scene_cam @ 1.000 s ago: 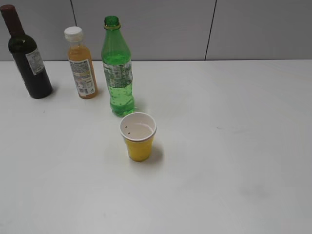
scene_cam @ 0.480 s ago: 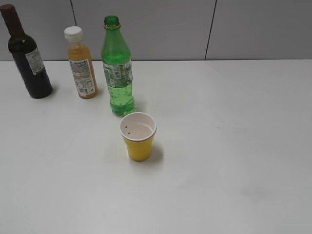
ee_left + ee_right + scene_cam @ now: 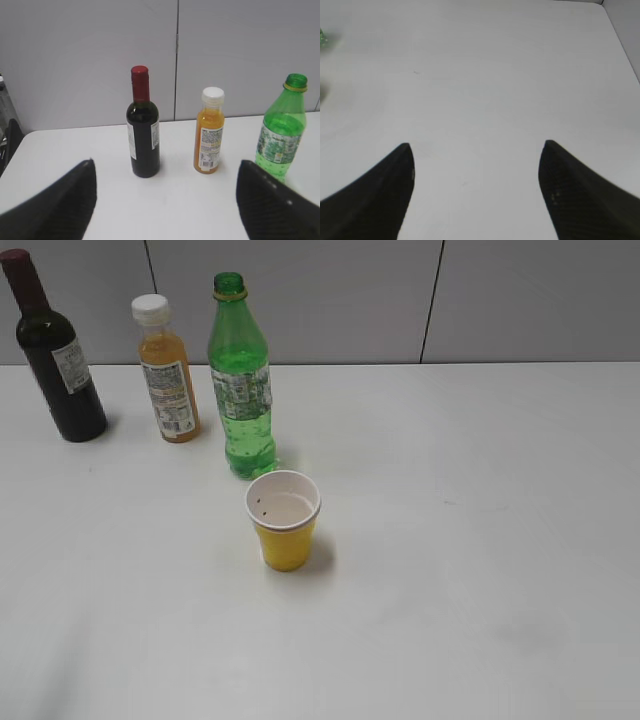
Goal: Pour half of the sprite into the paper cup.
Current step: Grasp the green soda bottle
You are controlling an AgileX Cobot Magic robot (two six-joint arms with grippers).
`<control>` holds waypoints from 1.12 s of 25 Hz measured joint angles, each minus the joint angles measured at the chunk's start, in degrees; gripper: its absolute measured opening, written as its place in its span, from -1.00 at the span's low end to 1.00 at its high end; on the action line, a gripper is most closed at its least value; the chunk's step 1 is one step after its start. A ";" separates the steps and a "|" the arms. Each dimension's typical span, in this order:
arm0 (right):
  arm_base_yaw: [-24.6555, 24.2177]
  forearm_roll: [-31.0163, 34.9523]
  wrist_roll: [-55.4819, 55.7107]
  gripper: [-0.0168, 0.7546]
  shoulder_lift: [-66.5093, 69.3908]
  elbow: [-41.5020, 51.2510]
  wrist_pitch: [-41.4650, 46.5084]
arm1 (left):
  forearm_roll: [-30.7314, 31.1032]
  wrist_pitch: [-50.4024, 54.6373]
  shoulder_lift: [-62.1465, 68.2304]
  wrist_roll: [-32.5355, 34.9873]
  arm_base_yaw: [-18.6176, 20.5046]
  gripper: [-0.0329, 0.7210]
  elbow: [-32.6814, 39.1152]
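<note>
Cup (image 3: 284,518) outside only — sprite (image 3: 281,134) capped, wrist-side.

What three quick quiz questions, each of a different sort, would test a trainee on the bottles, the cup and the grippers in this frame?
1. True or false: the sprite bottle still has its cap on.
2. Multiple choice: which thing stands nearest the paper cup? A) the wine bottle B) the orange juice bottle C) the sprite bottle
3. Fill in: the left gripper and the right gripper both stand ____, holding nothing.

Key
1. True: its mouth has a green cap; only the orange juice bottle shows a white cap.
2. C: it stands just behind the cup on the white table.
3. Open.
</note>
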 joint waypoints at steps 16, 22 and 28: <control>0.00 0.00 0.00 0.55 0.00 0.00 0.00 | 1.47 -31.07 34.66 0.00 -8.73 0.75 0.05; 0.00 0.00 0.00 0.55 0.00 0.00 0.00 | 5.51 -40.95 43.97 -0.47 -9.14 0.75 0.05; 0.00 0.00 0.00 0.55 0.00 0.00 0.00 | 14.60 -49.67 50.88 -8.11 -9.14 0.74 0.11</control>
